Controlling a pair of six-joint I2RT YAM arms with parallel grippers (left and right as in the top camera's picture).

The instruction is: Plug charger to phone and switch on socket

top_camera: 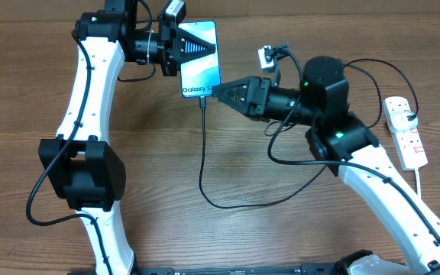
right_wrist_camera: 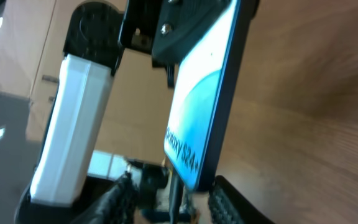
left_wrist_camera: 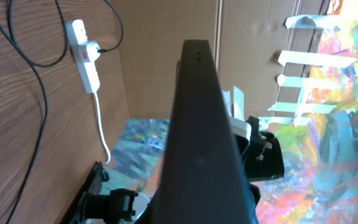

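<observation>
The left hand (top_camera: 176,47) clamps the phone (top_camera: 202,61), its screen reading "Galaxy S24+", while the right hand (top_camera: 218,92) brackets the charger (top_camera: 202,149) tip, grip unclear.

On your wooden table (top_camera: 266,237), the socket (top_camera: 406,131) lies well right of the right claw (top_camera: 218,92); cable (top_camera: 201,164) slack loops below it.

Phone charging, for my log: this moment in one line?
left gripper: holds Galaxy S24 phone | right gripper: at charger tip | power strip: untouched

The phone (right_wrist_camera: 199,102) shows "Galaxy S24+" on its light blue screen.
</observation>
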